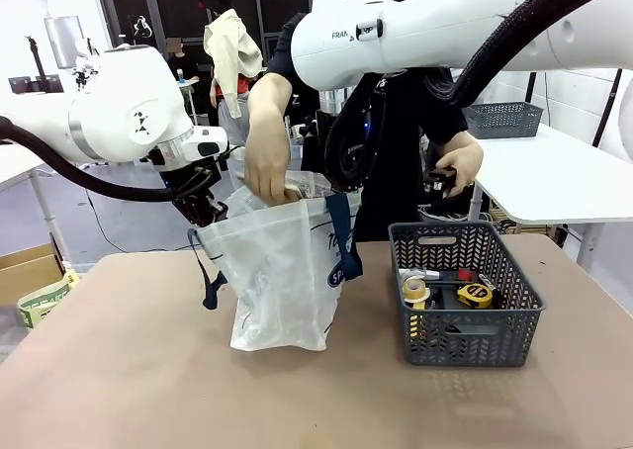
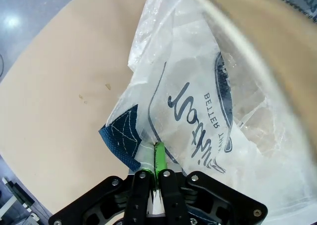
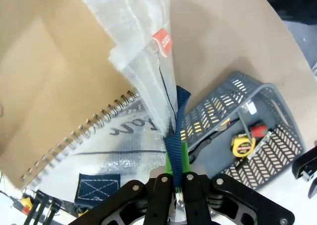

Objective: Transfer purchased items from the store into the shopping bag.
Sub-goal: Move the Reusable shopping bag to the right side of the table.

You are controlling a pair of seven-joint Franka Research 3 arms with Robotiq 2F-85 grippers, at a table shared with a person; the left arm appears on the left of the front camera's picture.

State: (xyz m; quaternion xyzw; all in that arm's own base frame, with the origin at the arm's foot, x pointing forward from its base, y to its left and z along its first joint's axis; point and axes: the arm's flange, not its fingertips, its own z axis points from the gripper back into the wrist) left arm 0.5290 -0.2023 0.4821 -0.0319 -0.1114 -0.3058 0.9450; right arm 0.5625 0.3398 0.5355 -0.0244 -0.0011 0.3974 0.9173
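We see 2 grippers holding the shopping bag (image 1: 282, 271) upright on the table (image 1: 129, 370). The left gripper (image 2: 156, 153) is pinched tight on one edge of its rim, and the right gripper (image 3: 177, 155) is clamped on the opposite edge and its navy strap (image 3: 174, 136). A person's hand (image 1: 265, 172) holds a tan spiral-bound notebook (image 3: 54, 86) in the bag's mouth. Just beside the bag, on our right, stands the dark grey basket (image 1: 465, 345) with a yellow tape measure (image 1: 477, 295) inside.
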